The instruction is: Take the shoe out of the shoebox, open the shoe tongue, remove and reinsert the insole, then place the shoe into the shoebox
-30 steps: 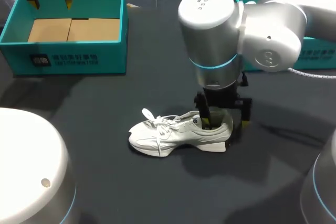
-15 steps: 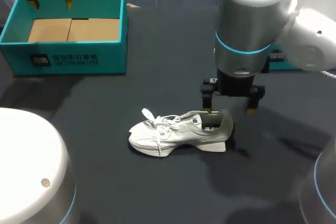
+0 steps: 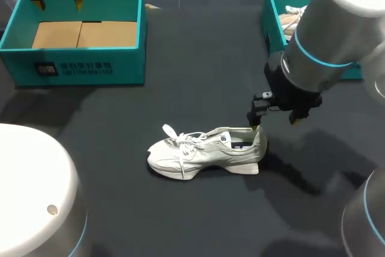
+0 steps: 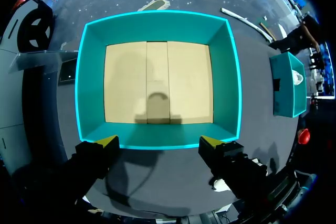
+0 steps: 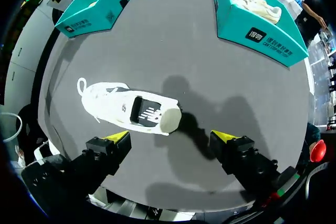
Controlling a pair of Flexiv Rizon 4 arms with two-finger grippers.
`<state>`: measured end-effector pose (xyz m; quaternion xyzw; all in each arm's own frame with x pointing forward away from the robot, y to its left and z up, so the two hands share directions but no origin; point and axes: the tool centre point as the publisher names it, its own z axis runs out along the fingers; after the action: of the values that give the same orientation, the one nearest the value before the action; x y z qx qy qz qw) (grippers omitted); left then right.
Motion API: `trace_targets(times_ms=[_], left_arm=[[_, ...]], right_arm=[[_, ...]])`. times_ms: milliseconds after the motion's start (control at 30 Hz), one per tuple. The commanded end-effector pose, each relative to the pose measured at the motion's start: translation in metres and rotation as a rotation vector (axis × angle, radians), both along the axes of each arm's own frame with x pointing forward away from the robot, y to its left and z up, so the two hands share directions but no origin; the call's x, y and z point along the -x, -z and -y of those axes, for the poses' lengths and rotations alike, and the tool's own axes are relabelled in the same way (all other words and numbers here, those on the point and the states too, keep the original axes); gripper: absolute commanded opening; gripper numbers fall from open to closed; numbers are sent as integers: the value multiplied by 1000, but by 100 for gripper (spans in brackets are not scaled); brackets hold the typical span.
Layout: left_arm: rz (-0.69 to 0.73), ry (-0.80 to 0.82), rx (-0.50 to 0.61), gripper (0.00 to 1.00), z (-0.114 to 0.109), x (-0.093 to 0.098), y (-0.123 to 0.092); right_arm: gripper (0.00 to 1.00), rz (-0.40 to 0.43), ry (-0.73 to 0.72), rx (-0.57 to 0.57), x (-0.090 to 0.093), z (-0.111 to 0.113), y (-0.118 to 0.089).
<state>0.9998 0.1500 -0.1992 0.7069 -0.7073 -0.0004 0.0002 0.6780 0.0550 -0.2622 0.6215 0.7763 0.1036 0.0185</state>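
The table (image 3: 180, 70) is dark and matte. From the head view, the left box (image 3: 81, 67), teal-walled, sits at the far left and shows a tan cardboard floor (image 3: 81, 33). My left gripper (image 3: 58, 3) hangs over that box's near side, with its fingers spread wide and nothing between them. The right box (image 3: 274, 25) stands at the far right with a second shoe (image 3: 293, 19) lying in it. The white shoe (image 3: 204, 151) lies upright on its sole in the middle of the table, laces loose and toe toward my left side. My right gripper (image 3: 275, 123) hovers just above and beside the heel, with its fingers apart and holding nothing.

In the left wrist view, the left box (image 4: 157, 20) lies straight ahead of my left gripper (image 4: 158, 141), which is spread about half as wide as the box. The cardboard floor (image 4: 157, 82) is in full sight. The right box (image 4: 286, 90) stands well off to one side.

In the right wrist view, the shoe (image 5: 113, 103) lies just ahead of my right gripper (image 5: 171, 136), which is wide open and not touching it. A dark insole (image 5: 144, 114) sits inside the shoe. Beyond it stand the right box (image 5: 260, 32), holding the second shoe (image 5: 257, 3), and the left box (image 5: 92, 9).
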Motion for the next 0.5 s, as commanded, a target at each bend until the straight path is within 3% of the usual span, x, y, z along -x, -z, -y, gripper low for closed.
trace_targets(times_ms=[33,133,167,500], left_arm=[[0,0,0,100,0,0,0],[0,0,0,100,0,0,0],[0,0,0,100,0,0,0],[0,0,0,100,0,0,0]], right_arm=[[100,37,-441,-936,8,27,-11],[100,56,-554,-1032,4,39,-15],[100,0,-626,-1065,4,41,-15],[100,0,-626,-1065,4,41,-15]])
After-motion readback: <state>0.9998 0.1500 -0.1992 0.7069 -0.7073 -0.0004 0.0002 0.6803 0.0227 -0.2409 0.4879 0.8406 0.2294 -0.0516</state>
